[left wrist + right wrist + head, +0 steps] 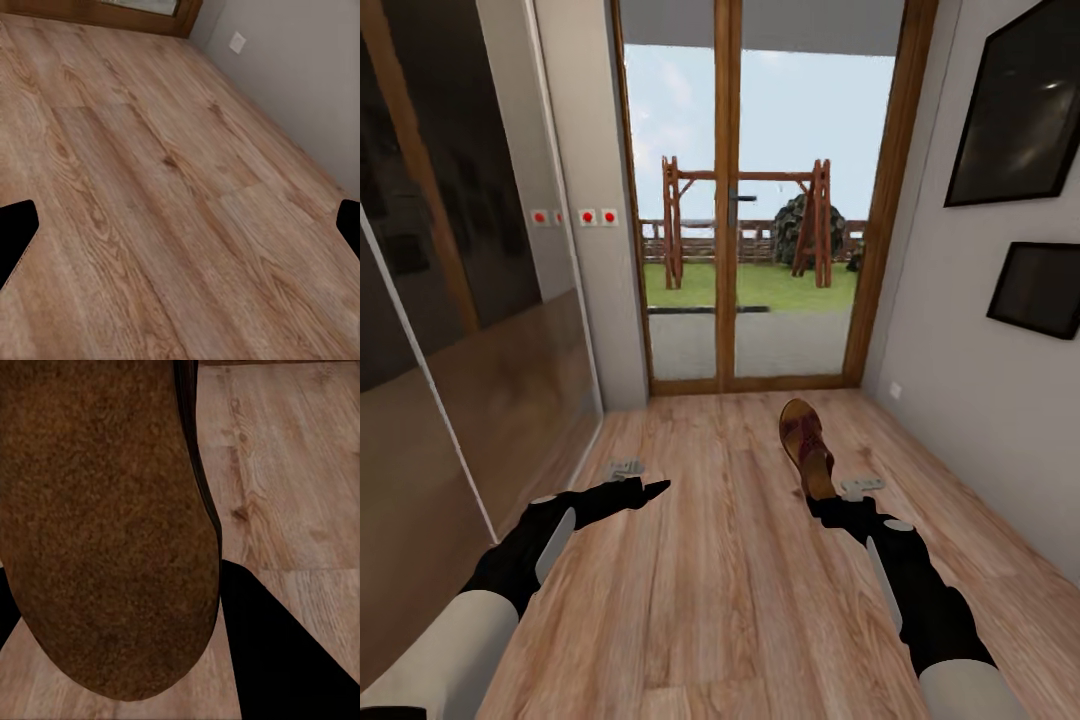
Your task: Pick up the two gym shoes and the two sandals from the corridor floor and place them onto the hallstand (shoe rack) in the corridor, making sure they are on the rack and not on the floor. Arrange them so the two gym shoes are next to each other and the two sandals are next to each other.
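My right gripper [828,503] is shut on the heel end of one brown sandal [805,438], holding it above the corridor floor [720,570] with its toe pointing toward the glass door. The right wrist view looks onto the sandal's rough brown sole [105,525], with a black finger [289,652] on each side of it. My left gripper [648,489] hangs open over bare planks [165,172] with nothing between its fingers. The gym shoes and the hallstand are out of view.
A wood-framed glass double door [728,200] closes the corridor ahead. A mirrored sliding wardrobe [450,330] lines the left side. The grey right wall [960,380] carries two dark framed pictures [1025,105].
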Robot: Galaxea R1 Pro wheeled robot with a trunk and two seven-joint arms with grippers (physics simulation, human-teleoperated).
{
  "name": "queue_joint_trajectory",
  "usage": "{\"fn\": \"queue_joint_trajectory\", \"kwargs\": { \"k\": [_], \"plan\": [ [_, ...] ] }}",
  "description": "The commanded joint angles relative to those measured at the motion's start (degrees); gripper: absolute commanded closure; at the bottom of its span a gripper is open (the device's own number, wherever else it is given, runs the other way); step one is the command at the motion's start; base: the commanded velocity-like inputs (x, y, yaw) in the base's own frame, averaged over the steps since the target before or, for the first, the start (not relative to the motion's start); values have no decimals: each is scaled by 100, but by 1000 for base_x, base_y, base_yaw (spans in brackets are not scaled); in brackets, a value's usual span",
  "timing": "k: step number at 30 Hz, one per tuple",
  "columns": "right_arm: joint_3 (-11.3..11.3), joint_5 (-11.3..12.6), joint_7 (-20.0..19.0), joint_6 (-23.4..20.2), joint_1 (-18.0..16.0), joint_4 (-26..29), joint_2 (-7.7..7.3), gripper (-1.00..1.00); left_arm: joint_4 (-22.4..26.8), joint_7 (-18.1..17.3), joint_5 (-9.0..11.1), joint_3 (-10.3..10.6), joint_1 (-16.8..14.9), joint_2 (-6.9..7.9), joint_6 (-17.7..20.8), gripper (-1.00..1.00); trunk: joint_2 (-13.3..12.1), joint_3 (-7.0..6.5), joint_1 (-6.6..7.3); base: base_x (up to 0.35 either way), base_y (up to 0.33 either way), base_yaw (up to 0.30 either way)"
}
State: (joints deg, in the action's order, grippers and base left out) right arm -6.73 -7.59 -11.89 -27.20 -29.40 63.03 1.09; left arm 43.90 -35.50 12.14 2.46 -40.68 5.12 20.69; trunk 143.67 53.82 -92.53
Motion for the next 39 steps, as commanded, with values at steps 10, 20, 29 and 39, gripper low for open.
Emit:
{"fn": "queue_joint_trajectory", "kwargs": {
  "k": [10, 20, 29, 39],
  "plan": [
    [-21, -36, -41, -31, -5, 9, 11, 100, 5, 8, 60, 17, -2, 3, 49, -100, 2, 6, -2, 338, 53, -273],
    [-22, -33, -41, -31, -4, 12, 6, 100, 6, 8, 60, 17, -2, 4, 49, -100, 2, 6, -2, 263, 2, -300],
    [-26, -33, -41, -31, -5, 16, 6, 100, 5, 8, 60, 17, -2, 6, 49, -100, 2, 6, -2, 96, 0, -300],
    [-25, -32, -41, -31, -4, 16, 6, 100, 5, 7, 60, 17, -2, 6, 49, -100, 2, 6, -2, 7, 0, -300]
  ]
}}
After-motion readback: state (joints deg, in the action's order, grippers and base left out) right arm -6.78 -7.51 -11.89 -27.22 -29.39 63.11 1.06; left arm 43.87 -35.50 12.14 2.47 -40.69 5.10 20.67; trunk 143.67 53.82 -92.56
